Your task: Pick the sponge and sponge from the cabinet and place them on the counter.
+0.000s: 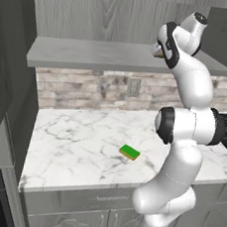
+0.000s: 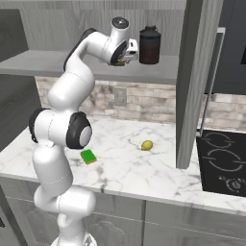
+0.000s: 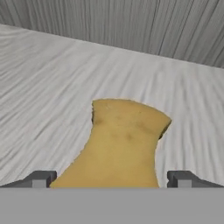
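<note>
End effector (image 3: 112, 183) is wide open up on the cabinet shelf (image 3: 43, 87), yellow-brown sponge (image 3: 122, 144) sitting right between its fingertips. Green sponge (image 1: 129, 152) lies far below on the counter (image 1: 72, 141). Closing too shallow could squirt the soft block deeper in.

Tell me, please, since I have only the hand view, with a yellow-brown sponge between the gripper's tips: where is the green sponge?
Observer: The green sponge lies flat on the counter.
Operator: Thank you. Is anything else on that shelf?
Observer: Yes, a dark canister stands upright on the shelf.
Operator: And is anything else on the counter?
Observer: A small yellow-green lemon, apart from the green sponge.
</note>
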### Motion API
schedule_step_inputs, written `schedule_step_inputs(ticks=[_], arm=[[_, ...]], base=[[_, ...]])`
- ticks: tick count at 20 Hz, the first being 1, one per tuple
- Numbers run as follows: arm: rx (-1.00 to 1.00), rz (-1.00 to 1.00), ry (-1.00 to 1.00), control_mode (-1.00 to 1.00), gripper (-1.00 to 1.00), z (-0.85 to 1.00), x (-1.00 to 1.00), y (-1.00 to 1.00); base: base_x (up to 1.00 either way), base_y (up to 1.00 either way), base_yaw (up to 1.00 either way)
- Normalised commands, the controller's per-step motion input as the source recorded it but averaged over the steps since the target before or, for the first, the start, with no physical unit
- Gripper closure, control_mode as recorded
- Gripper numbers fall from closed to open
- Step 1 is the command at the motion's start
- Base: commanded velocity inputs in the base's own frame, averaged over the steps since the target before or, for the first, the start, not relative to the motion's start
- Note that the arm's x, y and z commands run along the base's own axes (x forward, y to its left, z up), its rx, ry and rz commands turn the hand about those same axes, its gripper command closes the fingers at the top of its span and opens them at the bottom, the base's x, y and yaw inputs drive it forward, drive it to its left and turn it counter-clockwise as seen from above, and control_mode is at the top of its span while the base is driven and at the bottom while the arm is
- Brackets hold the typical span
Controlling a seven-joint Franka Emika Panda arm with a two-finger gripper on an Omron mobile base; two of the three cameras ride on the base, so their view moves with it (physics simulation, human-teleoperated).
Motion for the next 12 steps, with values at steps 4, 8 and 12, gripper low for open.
schedule_step_inputs(ticks=[4, 8, 12], arm=[[-0.01, 0.0, 0.01, -1.0, 1.0, -0.04, 0.15, 0.0], [0.0, 0.0, 0.0, -1.0, 1.0, -0.01, 0.02, 0.0], [0.0, 0.0, -0.01, -1.0, 1.0, 0.0, -0.02, 0.0]], base=[[0.0, 0.0, 0.0], [0.0, 0.0, 0.0], [0.0, 0.0, 0.0]])
